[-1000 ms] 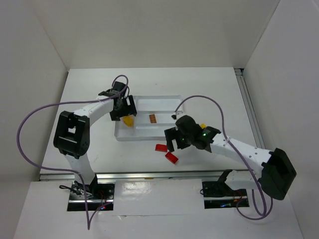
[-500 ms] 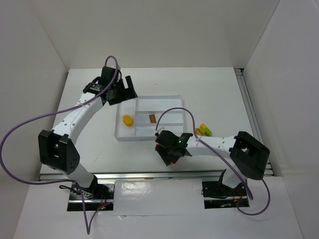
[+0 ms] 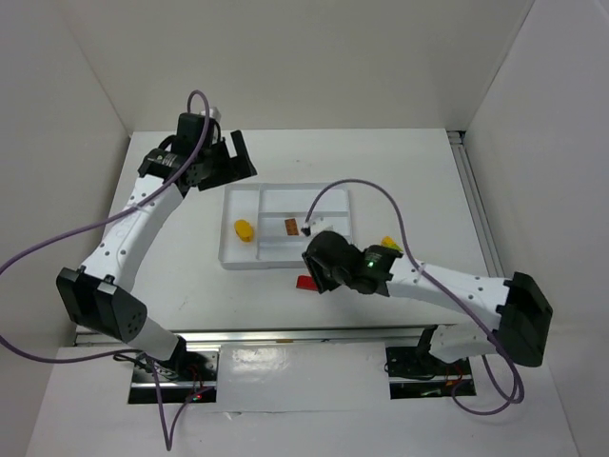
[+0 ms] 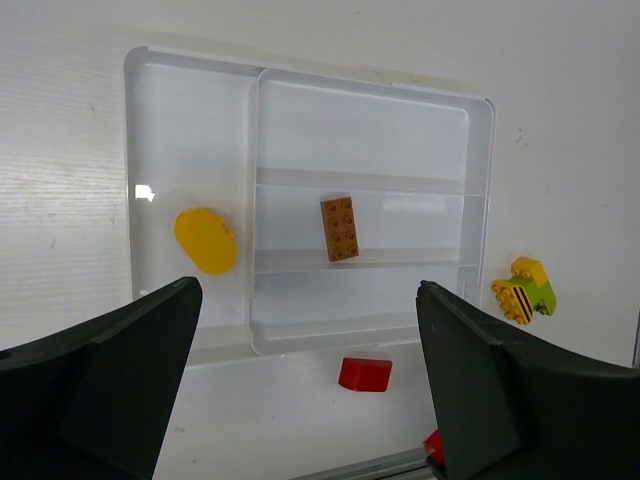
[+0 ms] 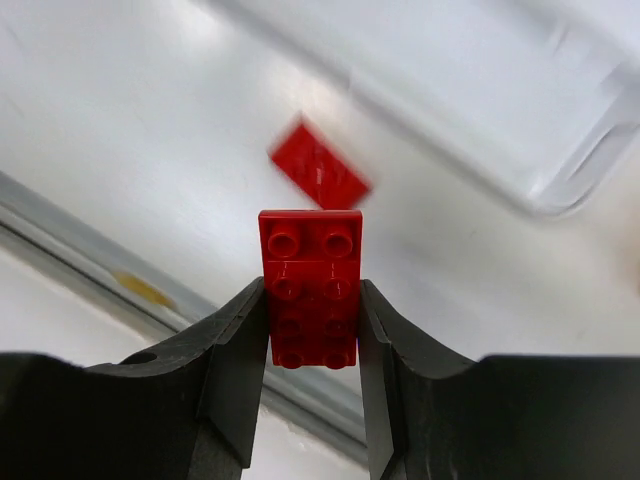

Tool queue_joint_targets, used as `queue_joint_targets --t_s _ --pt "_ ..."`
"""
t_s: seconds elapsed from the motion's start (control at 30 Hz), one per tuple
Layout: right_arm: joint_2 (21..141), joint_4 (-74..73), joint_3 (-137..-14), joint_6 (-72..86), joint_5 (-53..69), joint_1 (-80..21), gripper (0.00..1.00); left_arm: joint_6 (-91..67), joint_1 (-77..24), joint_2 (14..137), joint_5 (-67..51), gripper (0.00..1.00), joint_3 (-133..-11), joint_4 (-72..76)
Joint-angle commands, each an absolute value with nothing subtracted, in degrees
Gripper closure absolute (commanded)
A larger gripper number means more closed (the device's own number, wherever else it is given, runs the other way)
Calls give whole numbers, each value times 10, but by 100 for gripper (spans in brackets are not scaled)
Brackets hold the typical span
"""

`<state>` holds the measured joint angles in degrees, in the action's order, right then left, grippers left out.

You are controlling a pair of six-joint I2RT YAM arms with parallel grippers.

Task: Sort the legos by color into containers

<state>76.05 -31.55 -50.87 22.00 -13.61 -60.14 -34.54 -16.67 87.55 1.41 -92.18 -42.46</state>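
- Resting on the white tabletop [image 4: 560, 120] beyond the wide-apart left fingers [image 4: 120, 380], the shallow white plastic tray [image 4: 360, 130] holds a yellow oval piece [image 4: 206, 240] and a brown studded brick [image 4: 339, 228] in separate compartments.
- The right fingers [image 5: 230, 370] are clamped on a red studded brick [image 5: 310, 290].
- A second red brick [image 5: 320, 178] lies on the tabletop just past those fingers.

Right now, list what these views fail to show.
- Top view: held red brick hidden beneath the right gripper.
- Top view: yellow-green piece half covered by the right arm.
- Right wrist view: loose red brick blurred, studs unreadable.
- Right wrist view: tray cut off by frame edges.
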Motion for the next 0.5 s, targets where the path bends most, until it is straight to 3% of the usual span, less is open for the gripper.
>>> queue_joint_targets --t_s 0.0,0.2,0.47 --pt "724 -321 -590 218 -206 -561 71 -332 -168 841 24 0 -942 -447" --pt "851 -281 -735 158 -221 -419 70 -338 -168 817 36 0 -930 -459" --pt "1028 -214 -853 141 -169 -330 70 -338 -168 793 41 0 -890 -471"
